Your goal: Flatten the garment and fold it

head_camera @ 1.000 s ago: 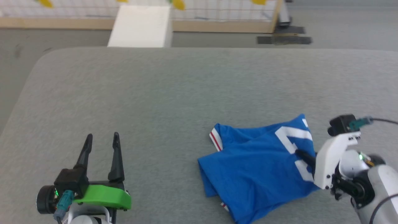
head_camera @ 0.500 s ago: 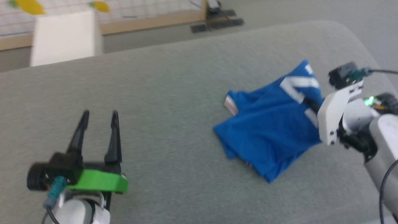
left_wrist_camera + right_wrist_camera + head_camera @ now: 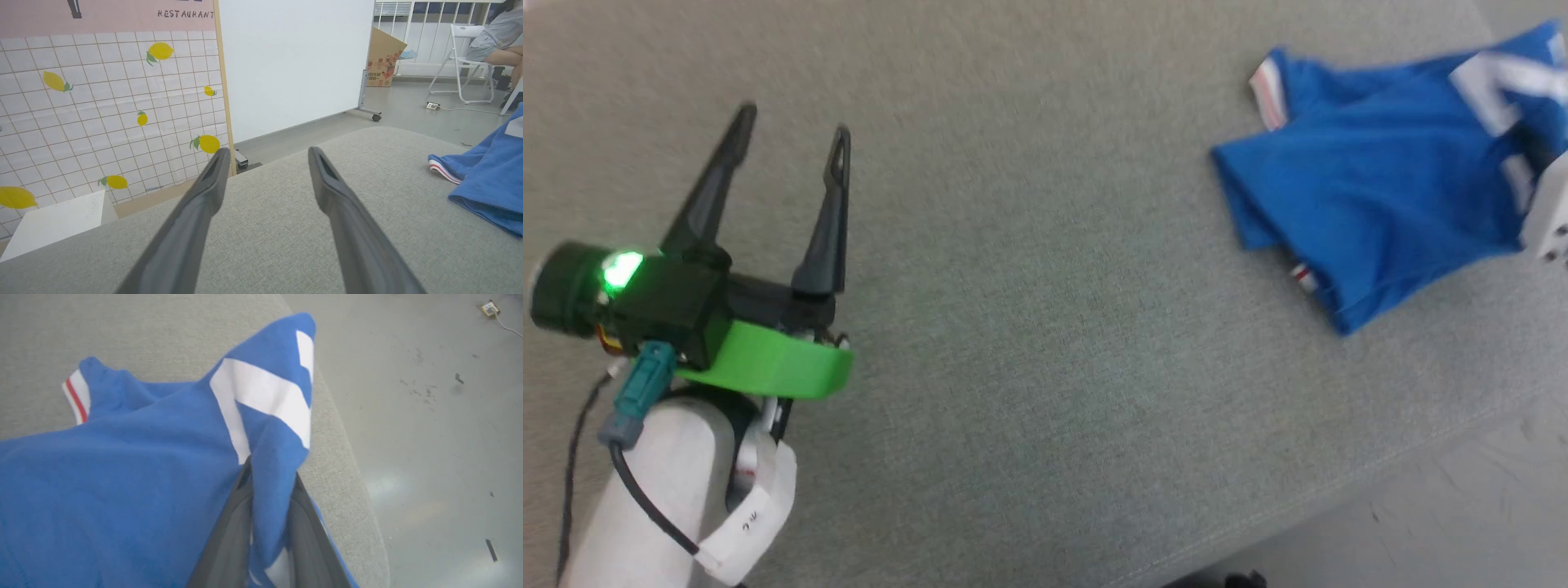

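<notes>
The garment [image 3: 1380, 196] lies bunched at about 2 o'clock in the head view, on the grey padded surface [image 3: 1045, 343] and close to its edge, with bare floor [image 3: 429, 416] beyond. It is a rumpled blue heap. A strip of red-striped white trim [image 3: 1267, 94] shows at its 10 o'clock corner, and white print crosses the raised fold at its 1 o'clock side. That view is blurred, so the print is probably part of a numeral. The right gripper [image 3: 271, 469] has its two dark fingers pressed together on this raised fold. In the right wrist view the blue cloth runs up between them and peaks toward 12 o'clock. The left gripper [image 3: 794, 122] sits well apart from the garment, at about 9 o'clock in the head view. Its fingers are spread wide with nothing between them and point toward 12 o'clock over the padding. In the left wrist view the garment's edge shows at 3 o'clock.
</notes>
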Available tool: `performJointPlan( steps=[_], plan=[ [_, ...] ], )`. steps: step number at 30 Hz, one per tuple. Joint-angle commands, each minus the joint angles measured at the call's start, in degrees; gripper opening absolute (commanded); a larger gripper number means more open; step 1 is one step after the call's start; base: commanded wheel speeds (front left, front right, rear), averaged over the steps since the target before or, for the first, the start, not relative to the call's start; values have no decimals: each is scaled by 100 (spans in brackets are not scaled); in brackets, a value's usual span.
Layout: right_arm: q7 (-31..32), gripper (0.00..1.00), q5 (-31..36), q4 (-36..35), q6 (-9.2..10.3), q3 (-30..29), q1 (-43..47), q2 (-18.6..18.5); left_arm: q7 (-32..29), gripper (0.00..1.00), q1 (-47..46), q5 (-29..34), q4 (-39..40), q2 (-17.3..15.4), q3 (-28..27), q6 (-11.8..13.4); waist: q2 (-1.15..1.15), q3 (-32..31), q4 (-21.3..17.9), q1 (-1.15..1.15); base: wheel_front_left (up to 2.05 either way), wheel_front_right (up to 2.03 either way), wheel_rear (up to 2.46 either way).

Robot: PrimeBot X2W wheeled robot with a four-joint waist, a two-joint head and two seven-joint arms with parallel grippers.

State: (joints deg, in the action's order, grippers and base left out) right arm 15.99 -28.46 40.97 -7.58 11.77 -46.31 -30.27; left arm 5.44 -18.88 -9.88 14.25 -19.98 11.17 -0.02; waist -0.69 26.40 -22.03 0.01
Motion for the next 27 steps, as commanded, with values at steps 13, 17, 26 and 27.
performJointPlan(
  steps=[13,17,26,27],
  plan=[
    [-1654,100,368,1597,9,-426,-951,370,-346,100,-552,175,500,-281,35,-101,69,1528,-197,-1,0,0,0],
    [-2235,100,771,2146,9,-554,-1019,273,-264,100,-455,126,394,-265,-4,-42,69,1302,-181,-1,0,0,0],
    [-3053,100,1868,2747,9,-906,-495,-7,251,100,365,-182,-160,-15,-143,233,69,85,-64,-1,0,0,0],
    [-3071,100,1924,2705,9,-951,-375,11,306,100,475,-221,-220,9,-178,272,69,-47,-46,-1,0,0,0]
  ],
)
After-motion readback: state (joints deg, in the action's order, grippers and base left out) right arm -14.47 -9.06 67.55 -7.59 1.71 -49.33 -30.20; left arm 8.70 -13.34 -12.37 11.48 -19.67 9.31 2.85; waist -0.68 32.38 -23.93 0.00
